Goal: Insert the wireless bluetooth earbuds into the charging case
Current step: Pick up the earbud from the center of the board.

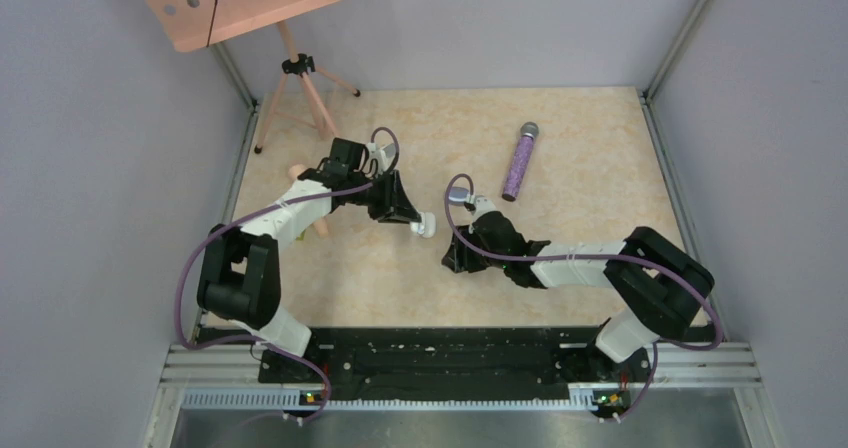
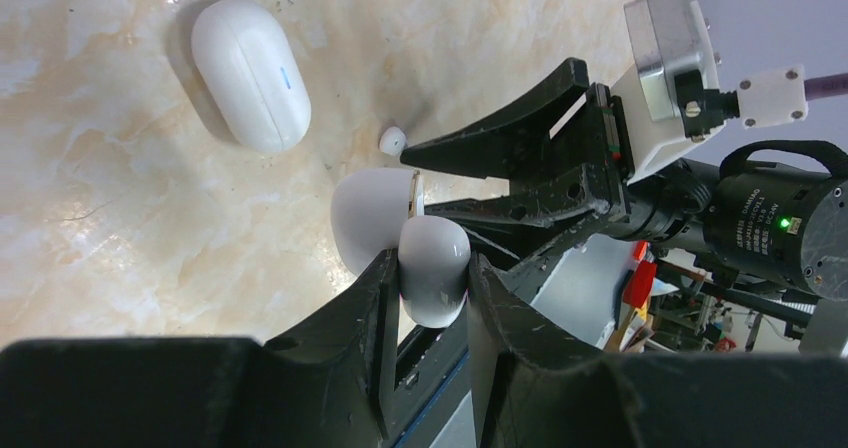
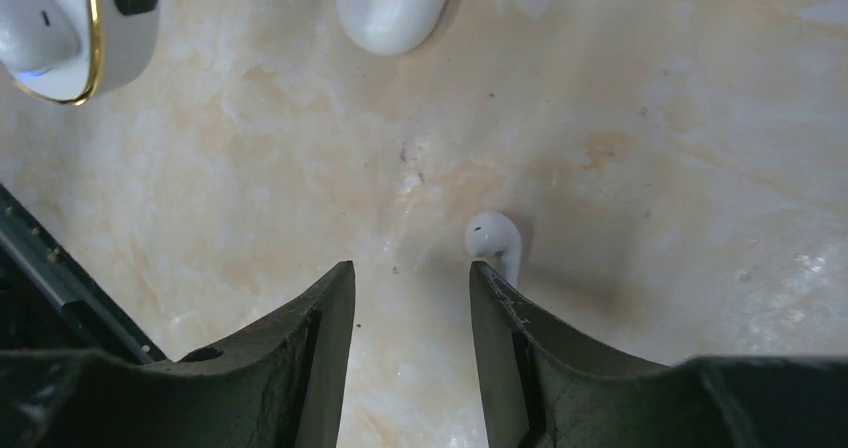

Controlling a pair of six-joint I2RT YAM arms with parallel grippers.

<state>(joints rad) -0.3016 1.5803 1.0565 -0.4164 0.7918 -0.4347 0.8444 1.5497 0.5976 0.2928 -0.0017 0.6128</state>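
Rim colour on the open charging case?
Gold rim on the white charging case; right wrist view shows it best.

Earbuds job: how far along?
Done: one bud looks seated in the open case. In hand: left fingers clamp that case; right fingers open around nothing, second earbud lying on the table at their tip. Left: grasp it, seat it.

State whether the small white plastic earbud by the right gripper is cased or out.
Out: the small white plastic earbud lies on the beige marbled tabletop, beside the right gripper.
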